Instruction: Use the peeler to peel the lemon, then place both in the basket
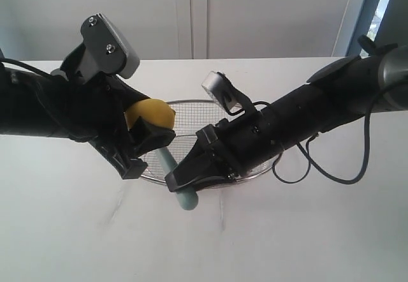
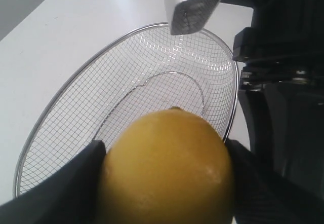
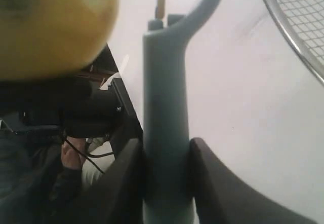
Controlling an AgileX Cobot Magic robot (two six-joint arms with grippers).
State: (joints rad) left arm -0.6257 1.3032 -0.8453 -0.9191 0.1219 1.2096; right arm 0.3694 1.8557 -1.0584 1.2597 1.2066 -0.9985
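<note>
The yellow lemon (image 1: 150, 113) hangs over the near left rim of the wire-mesh basket (image 1: 191, 111), clamped in my left gripper (image 1: 145, 140). In the left wrist view the lemon (image 2: 167, 168) fills the space between both black fingers, with the basket (image 2: 76, 112) behind it. My right gripper (image 1: 191, 175) is shut on the teal handle of the peeler (image 1: 178, 178), which slants up toward the lemon. In the right wrist view the peeler (image 3: 166, 107) stands between the fingers, its forked head beside the lemon (image 3: 50, 26). No sticker shows on the lemon.
The white table (image 1: 306, 231) spreads around the basket on all sides. A black cable (image 1: 319, 167) loops down from the right arm and back up to its wrist. A pale wall stands behind the table.
</note>
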